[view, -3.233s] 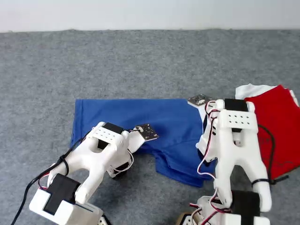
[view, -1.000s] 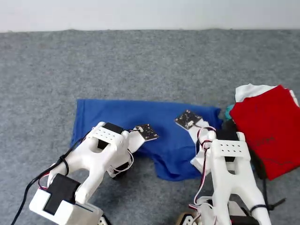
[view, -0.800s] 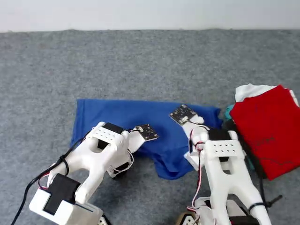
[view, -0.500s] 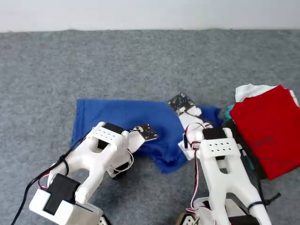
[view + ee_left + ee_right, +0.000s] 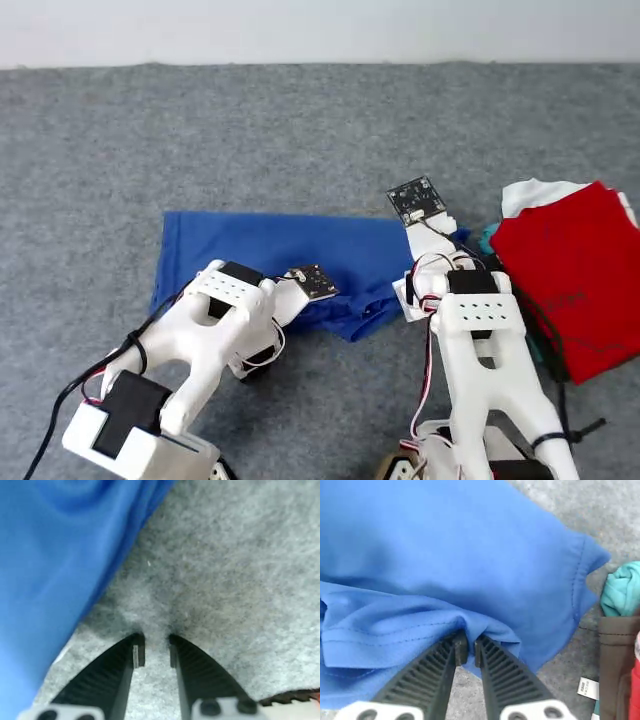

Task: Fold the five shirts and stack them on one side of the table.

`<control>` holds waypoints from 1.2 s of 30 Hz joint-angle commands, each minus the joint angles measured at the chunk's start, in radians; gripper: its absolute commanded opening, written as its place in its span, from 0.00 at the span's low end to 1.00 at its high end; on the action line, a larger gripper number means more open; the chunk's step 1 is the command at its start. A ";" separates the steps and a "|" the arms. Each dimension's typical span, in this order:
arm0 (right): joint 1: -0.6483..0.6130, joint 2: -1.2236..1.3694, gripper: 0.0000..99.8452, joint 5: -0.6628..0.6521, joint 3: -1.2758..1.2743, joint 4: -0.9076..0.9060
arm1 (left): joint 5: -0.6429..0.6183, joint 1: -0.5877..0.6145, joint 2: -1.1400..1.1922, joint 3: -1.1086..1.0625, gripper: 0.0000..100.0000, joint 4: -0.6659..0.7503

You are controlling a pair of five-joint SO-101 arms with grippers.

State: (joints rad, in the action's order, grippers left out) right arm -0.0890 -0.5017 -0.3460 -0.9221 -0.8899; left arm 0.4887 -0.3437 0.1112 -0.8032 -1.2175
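A blue shirt (image 5: pixel 290 260) lies spread across the middle of the grey table, its near right part bunched into a fold (image 5: pixel 355 318). My right gripper (image 5: pixel 469 647) is shut on that fold of blue shirt (image 5: pixel 470 555), pinching a ridge of cloth between its black fingertips. The right arm (image 5: pixel 470 310) stands at the shirt's right end. My left gripper (image 5: pixel 152 650) rests low over bare carpet just beside the shirt's edge (image 5: pixel 60 555), its fingers slightly open with nothing between them. The left arm (image 5: pixel 215 320) sits at the shirt's near side.
A pile of shirts lies at the right edge: red (image 5: pixel 570 280) on top, white (image 5: pixel 530 195) behind, teal (image 5: pixel 487 238) and brown (image 5: pixel 615 655) peeking out beside the blue shirt. The table's far half (image 5: pixel 300 130) is bare carpet.
The right gripper dragged the shirt's near right flap leftward and toward the far side, leaving the shirt a narrower band. The left arm has stayed still.
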 commanded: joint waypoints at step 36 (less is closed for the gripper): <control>0.013 -0.019 0.01 0.009 0.005 0.004 | 0.153 0.094 0.012 0.398 0.09 -0.540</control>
State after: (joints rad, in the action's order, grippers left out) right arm -0.0890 -0.5017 -0.3414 -0.9221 -0.8899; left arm 0.5930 -0.2516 0.1312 -0.3629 -1.7192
